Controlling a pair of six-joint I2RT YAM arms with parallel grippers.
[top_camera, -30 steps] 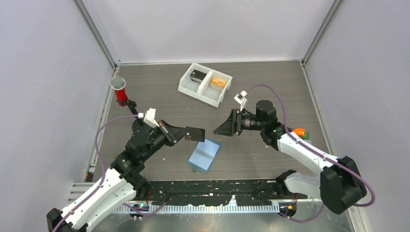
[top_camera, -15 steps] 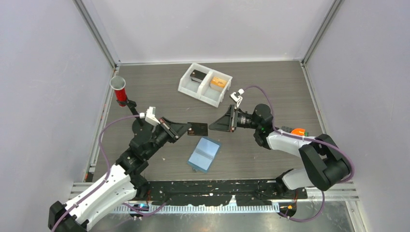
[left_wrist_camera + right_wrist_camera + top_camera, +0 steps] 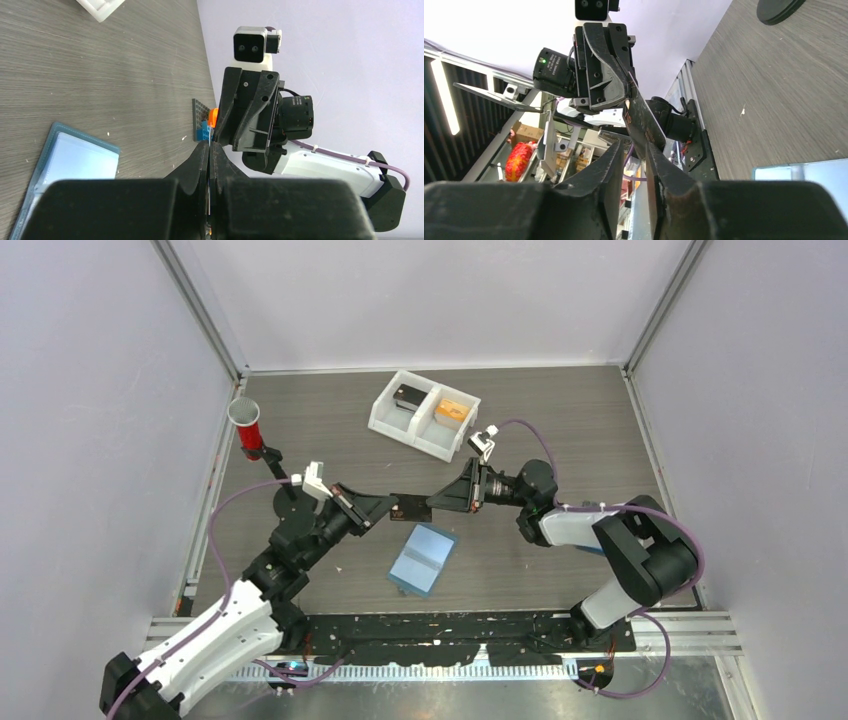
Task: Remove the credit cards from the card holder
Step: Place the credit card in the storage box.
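My left gripper is shut on one end of a dark credit card and holds it level above the table. In the left wrist view the card is only a thin edge between my shut fingers. My right gripper faces it, open, with the card's free end just outside its jaws, close to the finger nearer the table; the gap to the other finger shows. The light-blue card holder lies open on the table below the card. It also shows in the left wrist view and the right wrist view.
A white two-compartment tray with a dark item and an orange item stands at the back. A red cup on a black stand is at the left. A small grey plate with orange and blue blocks lies on the table.
My right gripper has moved left to the card and its fingertips are now at the card's free end. My left gripper carried the card a little back and to the right, away from the holder.
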